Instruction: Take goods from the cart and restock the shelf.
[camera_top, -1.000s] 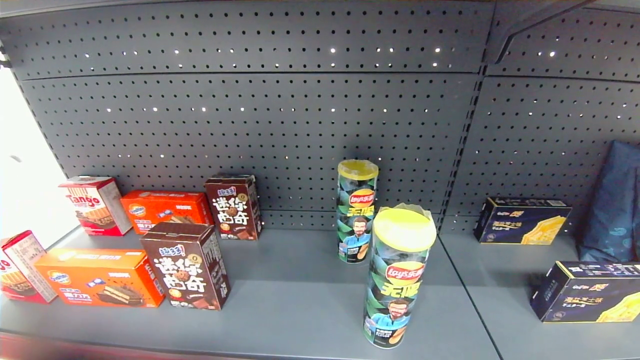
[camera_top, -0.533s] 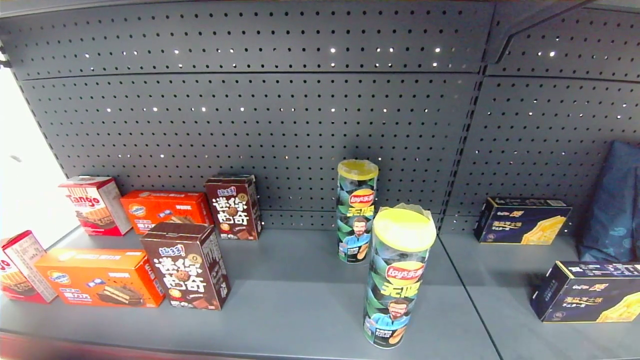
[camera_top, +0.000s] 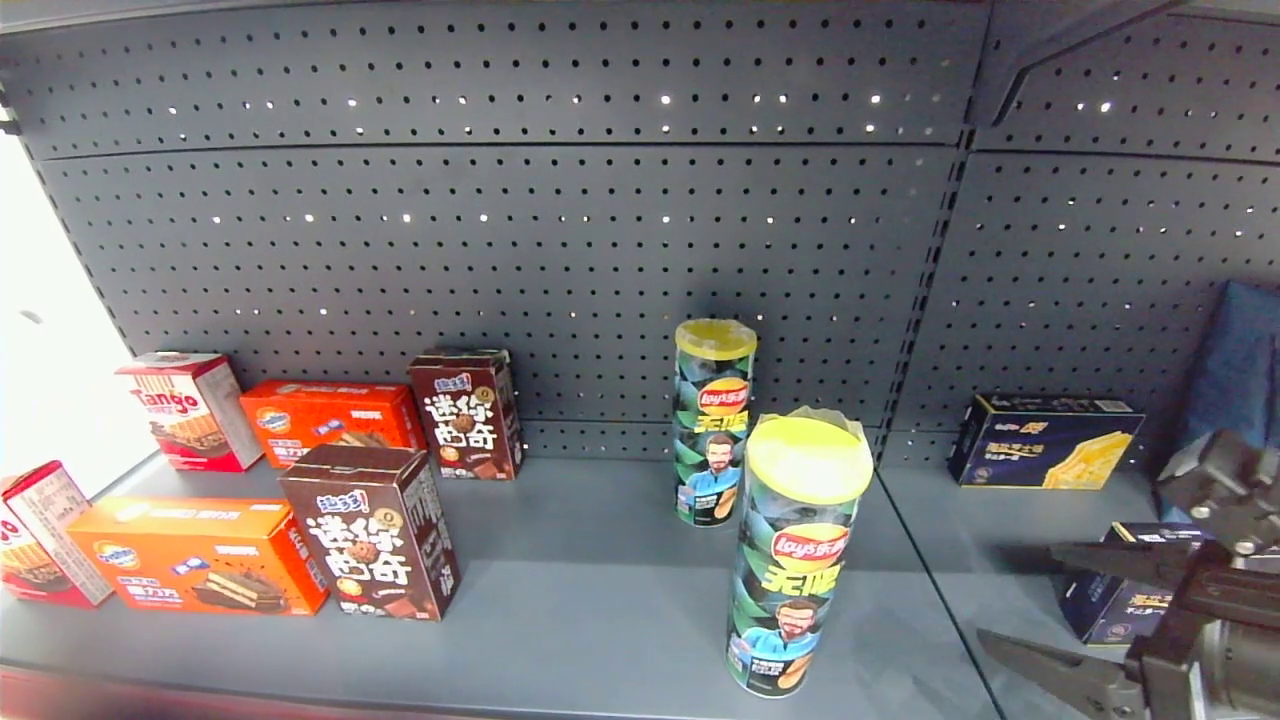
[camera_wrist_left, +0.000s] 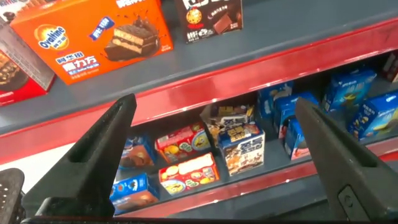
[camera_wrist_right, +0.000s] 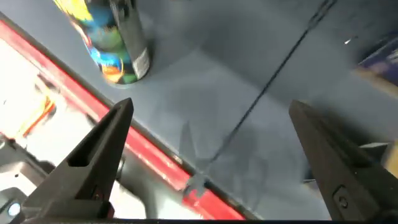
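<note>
The grey shelf holds two tall chip cans with yellow lids, one near the front and one behind it. My right gripper is open and empty at the shelf's front right, just right of the front can and in front of a navy box. In the right wrist view the right gripper hangs over the shelf board, with the front can off to one side. My left gripper is open and empty in front of the shelf's red front edge.
On the left stand orange boxes, brown boxes and red wafer boxes. A second navy box and a blue bag are at the back right. A lower shelf carries several small packs. Bare board lies between brown boxes and cans.
My right gripper has come into the head view from the lower right and now covers part of the front navy box. The goods on the shelf have not moved.
</note>
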